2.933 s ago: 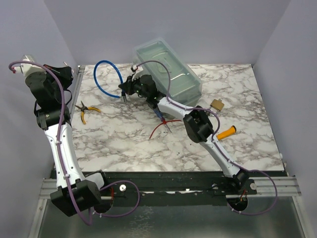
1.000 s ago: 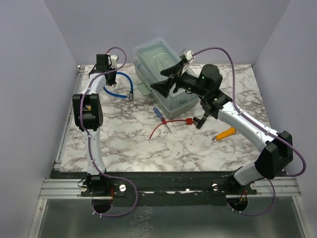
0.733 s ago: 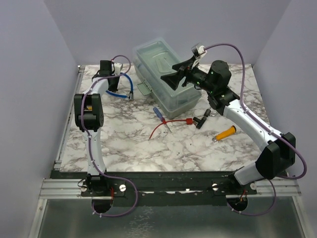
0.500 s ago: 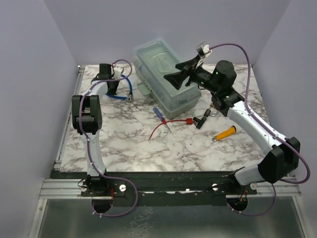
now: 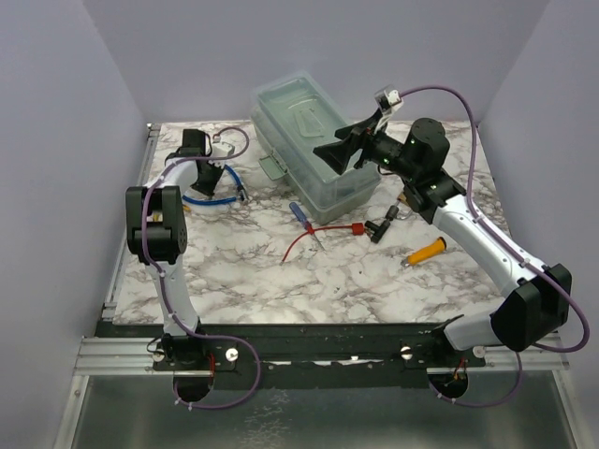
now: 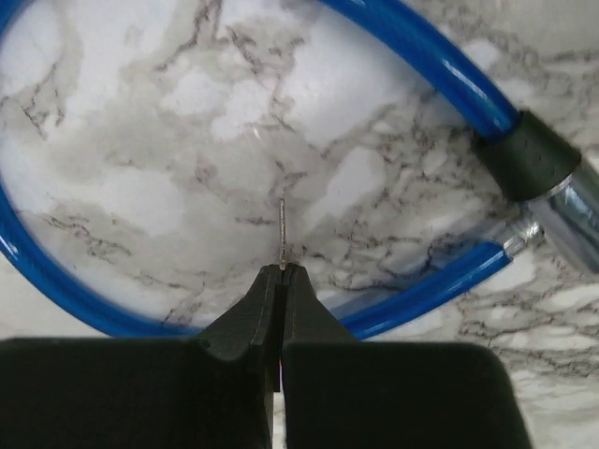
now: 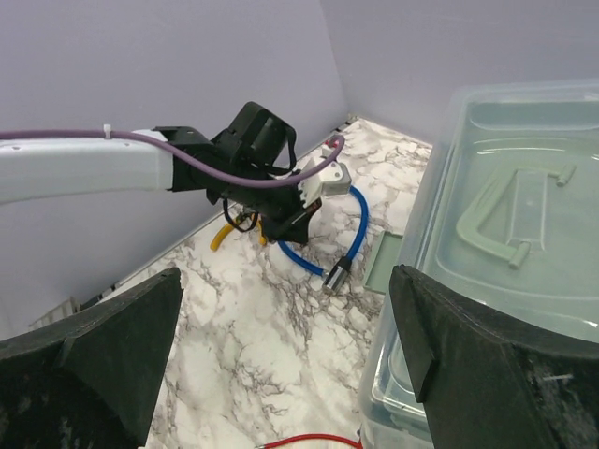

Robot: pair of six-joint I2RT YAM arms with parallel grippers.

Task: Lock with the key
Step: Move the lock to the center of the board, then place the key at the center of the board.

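My left gripper [image 5: 202,171] is shut on a thin silver metal blade [image 6: 282,234], the key seen edge-on, which sticks out past the fingertips. It hangs low over the table inside the blue cable loop [image 6: 440,70] at the back left. The lock [image 5: 403,194] shows only as a small brass patch behind my right forearm, near the clear box's right end. My right gripper [image 5: 344,150] is raised over the front right part of the clear plastic box [image 5: 309,126]. It stands wide open [image 7: 281,374] with nothing between its fingers, and looks toward the left gripper [image 7: 281,220].
A blue-handled screwdriver [image 5: 301,215], a red wire [image 5: 314,236] with a black clip [image 5: 379,227] and an orange tool handle [image 5: 426,251] lie in front of the box. Yellow-handled pliers [image 7: 223,238] lie by the left wall under the left arm.
The left gripper has come down and to the right, over the blue cable loop. The right gripper has risen and drifted right above the box, opening wide.
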